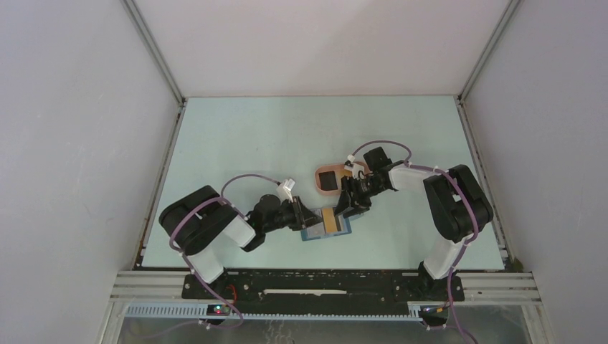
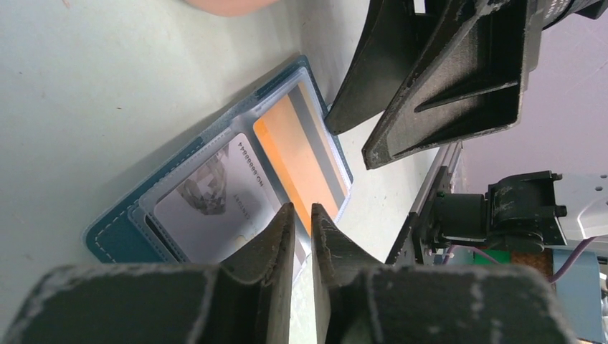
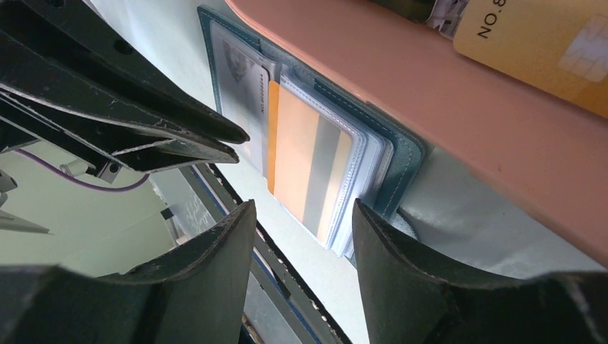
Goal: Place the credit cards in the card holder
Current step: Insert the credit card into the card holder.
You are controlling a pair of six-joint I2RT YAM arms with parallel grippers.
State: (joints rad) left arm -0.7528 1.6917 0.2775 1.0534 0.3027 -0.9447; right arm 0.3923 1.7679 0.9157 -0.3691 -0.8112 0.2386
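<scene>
Down near the front of the table, the card holder lies open and flat, a grey card and an orange-striped card showing under its clear sleeves. The left gripper hangs low over one edge of the holder, its fingers drawn almost together with only a thin slit between them; whether they pinch the sleeve's edge I cannot tell. The right gripper faces it from the opposite side, fingers well apart and holding nothing, with the end of the orange-striped card seen between them, just beyond the tips. Beyond the holder sits the pink tray, a gold card and a black card lying in it
</scene>
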